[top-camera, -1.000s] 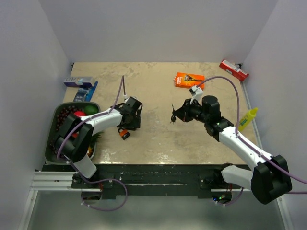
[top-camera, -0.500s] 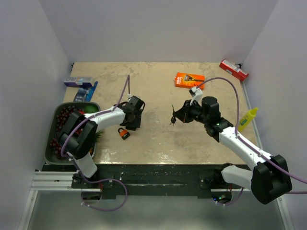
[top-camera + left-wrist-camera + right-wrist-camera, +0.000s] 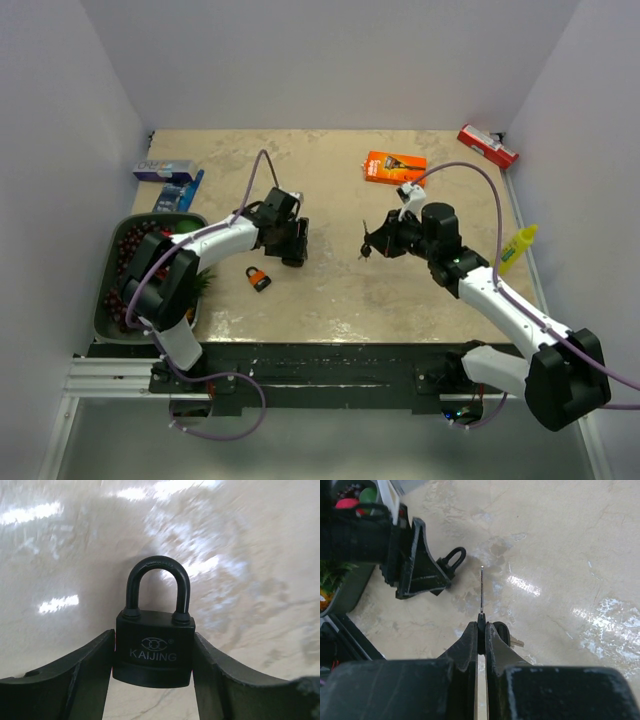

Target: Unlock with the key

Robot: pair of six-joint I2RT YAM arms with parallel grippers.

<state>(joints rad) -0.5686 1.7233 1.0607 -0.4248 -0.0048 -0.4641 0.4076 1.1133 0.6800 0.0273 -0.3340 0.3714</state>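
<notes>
1. The right gripper (image 3: 481, 624) pinches the key (image 3: 481, 592) tight, blade pointing forward above the bench (image 3: 560, 555).
2. The left gripper (image 3: 154, 639) clamps the black padlock (image 3: 153, 655) by its body, left of the bench's middle.
3. Both pieces look in hand, yet key and padlock sit well apart and the shackle is closed: aligning, inserting and turning remain.
</notes>
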